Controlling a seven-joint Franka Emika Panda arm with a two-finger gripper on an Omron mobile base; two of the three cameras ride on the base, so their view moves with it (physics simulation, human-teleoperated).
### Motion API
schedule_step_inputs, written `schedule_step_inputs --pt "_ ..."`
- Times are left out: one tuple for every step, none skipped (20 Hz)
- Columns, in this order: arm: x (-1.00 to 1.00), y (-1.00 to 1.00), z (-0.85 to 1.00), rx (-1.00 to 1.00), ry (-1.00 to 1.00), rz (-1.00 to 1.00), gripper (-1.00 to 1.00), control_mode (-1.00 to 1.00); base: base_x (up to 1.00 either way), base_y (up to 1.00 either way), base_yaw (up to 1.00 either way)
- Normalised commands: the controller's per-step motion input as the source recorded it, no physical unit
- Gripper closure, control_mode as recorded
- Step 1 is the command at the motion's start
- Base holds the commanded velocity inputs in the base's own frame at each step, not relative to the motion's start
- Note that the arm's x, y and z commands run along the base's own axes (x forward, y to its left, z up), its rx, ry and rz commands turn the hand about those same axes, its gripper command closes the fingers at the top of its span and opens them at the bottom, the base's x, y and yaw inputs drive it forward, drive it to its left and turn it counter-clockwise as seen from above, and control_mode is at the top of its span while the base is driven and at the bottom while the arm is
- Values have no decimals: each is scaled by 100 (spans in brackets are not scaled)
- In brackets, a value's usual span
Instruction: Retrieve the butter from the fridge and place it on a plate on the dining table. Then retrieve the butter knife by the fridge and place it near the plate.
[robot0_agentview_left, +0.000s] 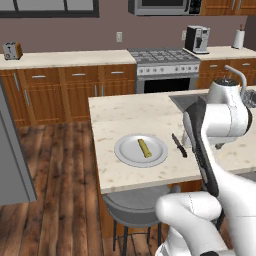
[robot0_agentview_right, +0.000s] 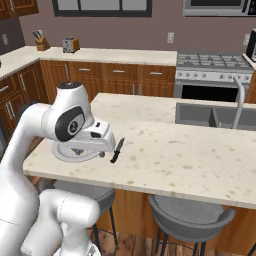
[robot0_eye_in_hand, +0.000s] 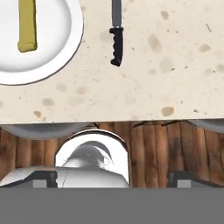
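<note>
The yellow-olive butter (robot0_agentview_left: 144, 147) (robot0_eye_in_hand: 27, 24) lies on the round light plate (robot0_agentview_left: 127, 150) (robot0_eye_in_hand: 52, 39) near the front edge of the dining table (robot0_agentview_left: 125, 125) (robot0_agentview_right: 175, 155) (robot0_eye_in_hand: 153, 78). Just right of the plate lies the dark butter knife (robot0_agentview_left: 179, 145) (robot0_agentview_right: 117, 150) (robot0_eye_in_hand: 116, 39), flat on the stone top and apart from the rim. My gripper (robot0_eye_in_hand: 113, 179) is open and holds nothing. It hangs above the table's front edge and the stool below. In the right base view my hand covers much of the plate (robot0_agentview_right: 75, 156). The grey fridge (robot0_agentview_left: 12, 165) stands at the far left.
Grey stools (robot0_agentview_left: 132, 205) (robot0_agentview_right: 190, 215) are tucked under the table's front edge. A sink with a faucet (robot0_agentview_right: 239, 100) is set into the table's far right. The stove (robot0_agentview_left: 162, 65) and wall counters run along the back. Wooden floor lies open to the left.
</note>
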Motion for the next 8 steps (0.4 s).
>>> schedule_step_inputs --pt "-69 56 16 -15 1 0 -100 -100 0 0 0" --pt "-60 56 11 -15 3 0 -100 -100 0 0 0" --pt "-57 55 9 -15 4 0 -100 -100 0 0 0" --pt "-59 54 10 -15 4 0 -100 -100 0 0 0" --pt "-59 52 9 -16 4 0 -100 -100 0 0 0" --pt "-64 54 8 -17 3 0 -100 -100 0 0 0" --pt "-75 50 6 -15 1 0 -100 -100 0 0 0" --pt "-81 44 5 -13 1 0 -100 -100 0 0 0"
